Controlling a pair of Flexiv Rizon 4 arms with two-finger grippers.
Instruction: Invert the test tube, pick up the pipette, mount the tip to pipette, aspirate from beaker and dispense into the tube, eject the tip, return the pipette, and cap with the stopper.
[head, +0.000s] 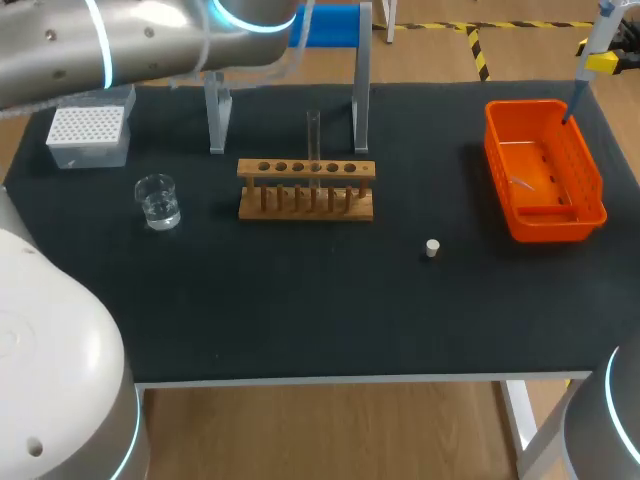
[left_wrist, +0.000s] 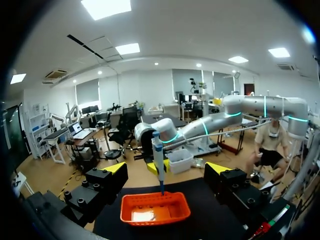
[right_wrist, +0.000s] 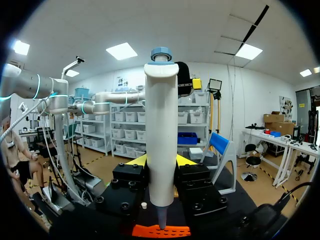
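Note:
My right gripper (right_wrist: 161, 161) is shut on the white pipette (right_wrist: 161, 135), which hangs upright with its lower end over the orange basket (right_wrist: 161, 231). In the head view the pipette (head: 583, 72) is at the far right corner, above the basket's (head: 590, 160) back rim. My left gripper (left_wrist: 167, 168) stands wide open and holds nothing; it faces the basket (left_wrist: 155, 216) and the pipette (left_wrist: 158, 160) from across the table. A clear test tube (head: 313, 140) stands upright in the wooden rack (head: 306, 203). The small pale stopper (head: 432, 248) lies on the mat in front of the rack, to its right.
A glass beaker (head: 158, 201) with clear liquid stands at the left, and the white tip box (head: 88, 135) behind it. Two grey stand posts (head: 361, 100) rise behind the rack. A small clear piece (head: 524, 183) lies inside the basket. My left arm (head: 120, 40) spans the far left corner.

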